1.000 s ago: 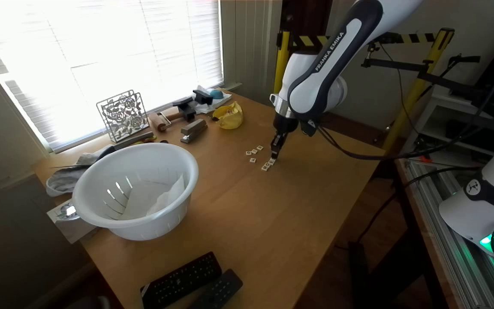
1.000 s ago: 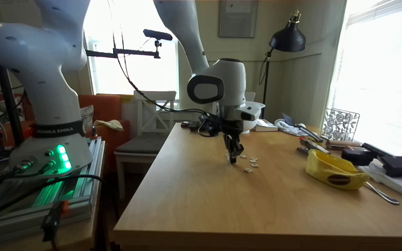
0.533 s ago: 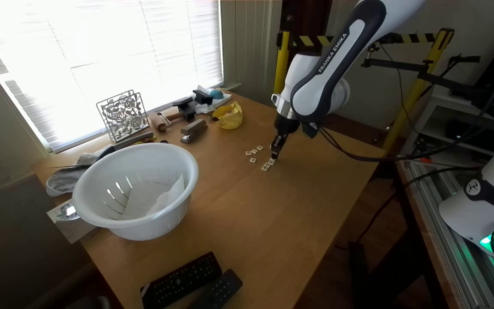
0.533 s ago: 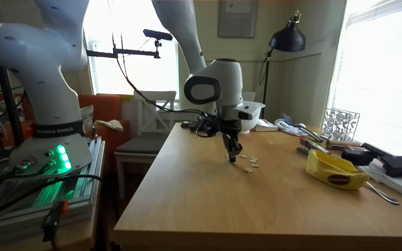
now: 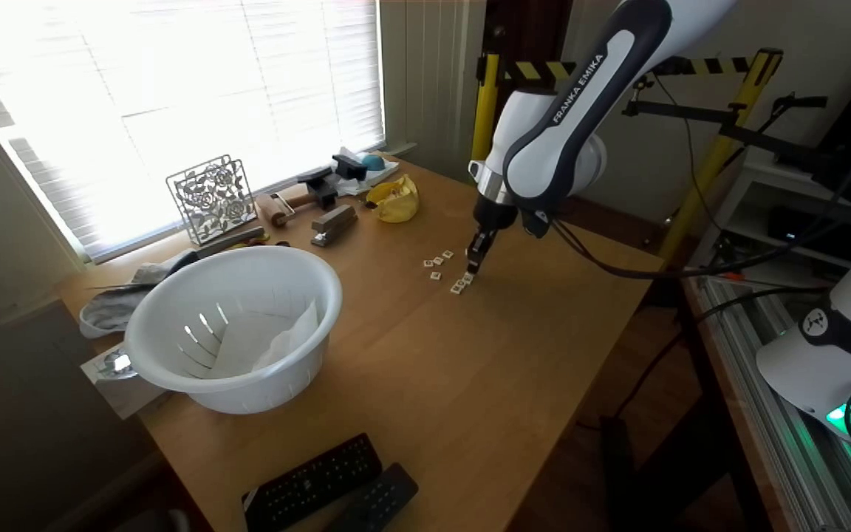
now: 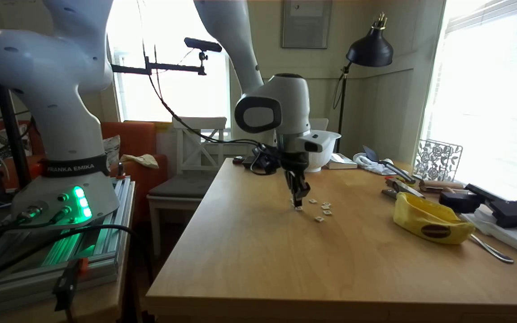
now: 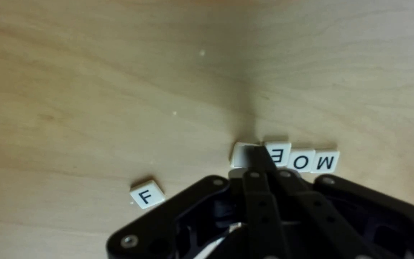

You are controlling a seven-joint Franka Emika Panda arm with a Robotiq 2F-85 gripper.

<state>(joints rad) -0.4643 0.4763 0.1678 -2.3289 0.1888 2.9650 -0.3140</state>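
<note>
My gripper [image 7: 259, 154] is shut, its fingertips together over a white letter tile [image 7: 238, 155] whose letter they cover. Nothing shows clamped between them; whether the tips touch that tile I cannot tell. Close beside it lies the E tile [image 7: 278, 154], partly behind a finger, then the O tile [image 7: 301, 160] and the M tile [image 7: 325, 161] in a row. Apart from the row sits a tilted F tile [image 7: 147, 194]. In an exterior view the gripper [image 5: 473, 267] points down at the row's end, with several loose tiles [image 5: 438, 261] nearby. A tile [image 6: 299, 208] peeks out below the fingertips.
On the wooden table [image 5: 499, 369] stand a white colander [image 5: 233, 384], dark remotes [image 5: 315, 480], a stapler [image 5: 334, 224] and a yellow pouch [image 6: 429, 220]. A metal rack [image 5: 211, 198] is by the window. Cables [image 5: 617, 272] hang from the wrist.
The arm has shifted slightly, toward the robot's base, and the gripper has lifted a little. A tile hidden behind the fingertips earlier now shows beneath them. The other tiles have stayed put.
</note>
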